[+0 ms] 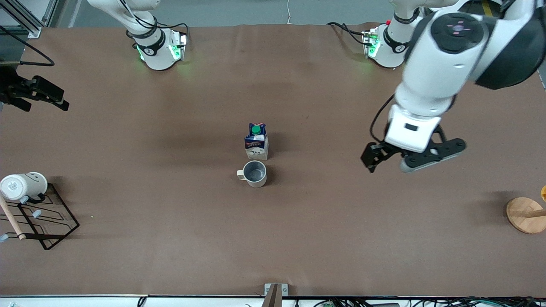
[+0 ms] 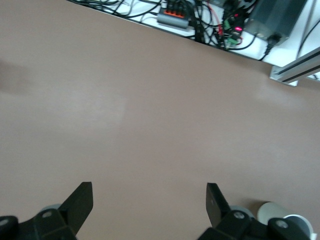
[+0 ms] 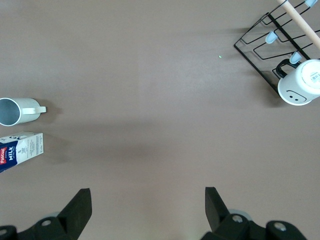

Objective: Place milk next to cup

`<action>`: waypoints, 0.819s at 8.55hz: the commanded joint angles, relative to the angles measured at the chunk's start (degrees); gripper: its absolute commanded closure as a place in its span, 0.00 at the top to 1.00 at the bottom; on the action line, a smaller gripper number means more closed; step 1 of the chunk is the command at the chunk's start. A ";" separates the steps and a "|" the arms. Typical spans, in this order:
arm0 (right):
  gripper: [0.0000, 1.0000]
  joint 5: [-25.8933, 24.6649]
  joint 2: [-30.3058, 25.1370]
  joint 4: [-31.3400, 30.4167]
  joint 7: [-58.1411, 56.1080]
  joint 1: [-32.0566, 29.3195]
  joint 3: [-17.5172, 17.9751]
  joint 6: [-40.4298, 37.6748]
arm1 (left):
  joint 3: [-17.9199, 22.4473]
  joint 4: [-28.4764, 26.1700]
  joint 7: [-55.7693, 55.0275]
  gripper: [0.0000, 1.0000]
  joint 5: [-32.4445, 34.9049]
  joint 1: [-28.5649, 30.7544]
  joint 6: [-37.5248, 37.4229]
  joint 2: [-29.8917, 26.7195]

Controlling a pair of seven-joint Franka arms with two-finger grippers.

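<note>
The milk [image 1: 257, 142], a white and dark blue carton with a green cap, stands upright mid-table. The beige-grey cup [image 1: 254, 173] sits close beside it, just nearer the front camera, a narrow gap between them. The right wrist view shows both, the milk [image 3: 20, 150] and the cup [image 3: 15, 111], apart from that gripper. My left gripper [image 1: 390, 164] hangs open and empty over bare table toward the left arm's end, well away from the carton. The left wrist view shows only tabletop between the left gripper's [image 2: 149, 197] jaws. My right gripper [image 1: 55, 100] is open and empty at the right arm's end of the table, its jaws [image 3: 148, 200] over bare table.
A white smiley mug [image 1: 23, 185] rests on a black wire rack [image 1: 55, 226] at the right arm's end, near a wooden rod. A round wooden stand base [image 1: 524, 215] sits at the left arm's end. Cables [image 2: 200, 15] run along the table's edge.
</note>
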 commanded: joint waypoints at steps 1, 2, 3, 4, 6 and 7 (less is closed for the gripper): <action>1.00 -0.53 -0.87 -0.91 -0.39 -0.11 0.04 -0.23 | 9.48 -5.53 13.58 1.00 -6.98 -1.35 -2.93 -7.95; 1.00 -0.62 -0.87 -0.92 -0.39 -0.11 0.04 -0.32 | 14.75 -7.82 19.91 1.00 -9.79 -2.75 -3.29 -11.04; 1.00 -0.62 -0.87 -1.09 -0.39 -0.11 0.04 -0.32 | 20.02 -9.67 25.89 1.00 -11.82 -4.33 -5.47 -14.02; 1.00 -0.70 -0.87 -1.18 -0.39 -0.03 0.04 -0.32 | 21.64 -11.78 28.04 1.00 -12.19 -4.17 -6.89 -17.19; 1.00 -0.79 -0.87 -1.00 -0.39 -0.20 0.04 -0.32 | 22.80 -21.17 32.95 1.00 -12.11 -3.91 -6.11 -26.50; 1.00 -0.79 -0.87 -1.00 -0.39 -0.20 0.04 -0.32 | 22.71 -21.73 33.68 1.00 -12.02 -3.74 -8.11 -27.49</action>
